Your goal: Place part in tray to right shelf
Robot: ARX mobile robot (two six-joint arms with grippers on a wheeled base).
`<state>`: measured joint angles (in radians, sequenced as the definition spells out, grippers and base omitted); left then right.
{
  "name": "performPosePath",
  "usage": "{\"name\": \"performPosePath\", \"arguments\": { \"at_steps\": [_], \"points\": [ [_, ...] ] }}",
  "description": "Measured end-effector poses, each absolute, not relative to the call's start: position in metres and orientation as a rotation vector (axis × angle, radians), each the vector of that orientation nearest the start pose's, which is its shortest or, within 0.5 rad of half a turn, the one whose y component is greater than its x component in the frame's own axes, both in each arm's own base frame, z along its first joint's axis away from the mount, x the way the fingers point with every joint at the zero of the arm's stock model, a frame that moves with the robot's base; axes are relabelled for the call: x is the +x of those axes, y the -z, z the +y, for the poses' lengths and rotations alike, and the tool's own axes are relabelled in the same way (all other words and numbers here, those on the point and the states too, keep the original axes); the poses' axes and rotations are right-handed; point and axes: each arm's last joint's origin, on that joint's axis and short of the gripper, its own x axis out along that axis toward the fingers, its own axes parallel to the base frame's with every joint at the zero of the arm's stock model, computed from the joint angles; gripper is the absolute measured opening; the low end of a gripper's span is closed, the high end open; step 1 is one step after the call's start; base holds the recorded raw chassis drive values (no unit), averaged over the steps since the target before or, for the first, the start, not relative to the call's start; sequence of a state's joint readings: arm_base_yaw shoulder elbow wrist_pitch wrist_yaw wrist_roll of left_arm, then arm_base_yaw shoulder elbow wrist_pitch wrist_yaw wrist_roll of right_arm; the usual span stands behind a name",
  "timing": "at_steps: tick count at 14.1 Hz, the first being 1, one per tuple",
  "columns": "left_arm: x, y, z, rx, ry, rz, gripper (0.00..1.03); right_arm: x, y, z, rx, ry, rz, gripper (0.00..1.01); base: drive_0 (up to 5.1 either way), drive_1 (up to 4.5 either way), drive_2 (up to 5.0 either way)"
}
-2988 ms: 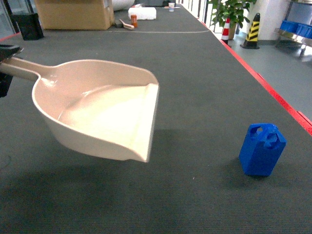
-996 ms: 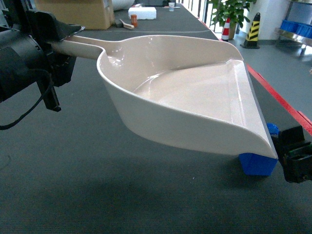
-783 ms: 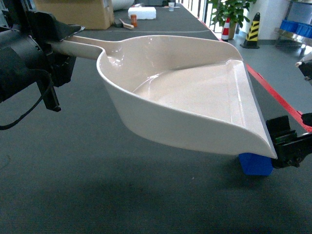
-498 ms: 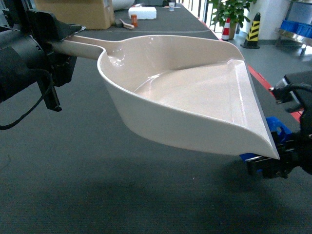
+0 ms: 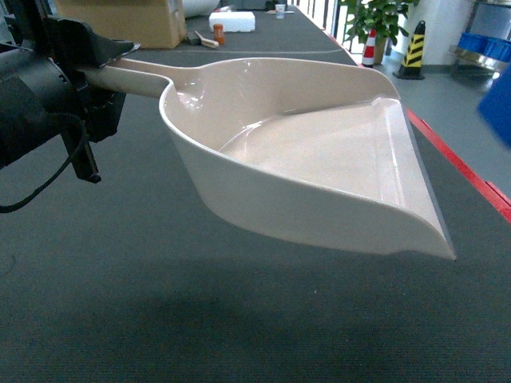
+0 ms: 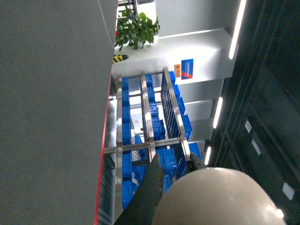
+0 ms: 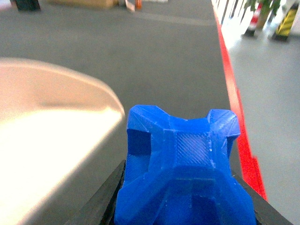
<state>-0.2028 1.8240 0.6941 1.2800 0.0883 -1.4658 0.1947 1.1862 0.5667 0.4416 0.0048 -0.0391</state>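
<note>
The beige tray [image 5: 303, 152] hangs tilted above the dark table. My left gripper [image 5: 102, 62] is shut on its handle [image 6: 213, 197], and one dark finger [image 6: 151, 194] lies along the handle. The blue part [image 7: 180, 150] sits between the jaws of my right gripper [image 7: 183, 208], which is shut on it. It is lifted off the table, to the right of the tray's front lip [image 7: 56, 122]. In the head view the part [image 5: 499, 112] is only a blue blur at the right edge. I cannot tell whether the steel rack [image 5: 487, 44] at the far right is the right shelf.
A red stripe [image 5: 459, 163] marks the table's right edge. At the far end stand a cardboard box [image 5: 124, 22], a white box [image 5: 233, 21] and small items. Past the edge are a potted plant [image 5: 382, 17] and striped cones [image 5: 413, 52]. Steel racks hold blue bins [image 6: 152, 126].
My right gripper shut on the part and raised it from the table beside the tray's lip up to the right edge of the view. The tray and left arm have stayed still for the last second.
</note>
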Motion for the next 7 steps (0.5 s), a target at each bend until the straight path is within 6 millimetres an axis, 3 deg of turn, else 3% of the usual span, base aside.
{"name": "performPosePath", "arguments": {
  "at_steps": [1,2,3,4,7],
  "points": [
    [0.333,-0.178,-0.071,-1.461,0.348,0.09,0.12,0.242,-0.253,0.052,-0.044,-0.208,0.121,0.47,0.0,0.0,0.0],
    [0.333,-0.178,-0.071,-1.46,0.347,0.09,0.12,0.235,-0.283,0.063,-0.014,-0.237,-0.004,0.47,0.0,0.0,0.0],
    [0.333,-0.178,-0.071,-1.461,0.347,0.091,0.12,0.231,-0.298,0.077,0.034,-0.292,-0.073,0.47,0.0,0.0,0.0],
    [0.333,-0.178,-0.071,-1.46,0.347,0.09,0.12,0.233,-0.297,0.091,0.075,-0.344,-0.055,0.47,0.0,0.0,0.0],
    [0.333,-0.178,-0.071,-1.46,0.347,0.091,0.12,0.25,-0.246,0.146,0.134,-0.507,0.175,0.47,0.0,0.0,0.0]
  ]
}}
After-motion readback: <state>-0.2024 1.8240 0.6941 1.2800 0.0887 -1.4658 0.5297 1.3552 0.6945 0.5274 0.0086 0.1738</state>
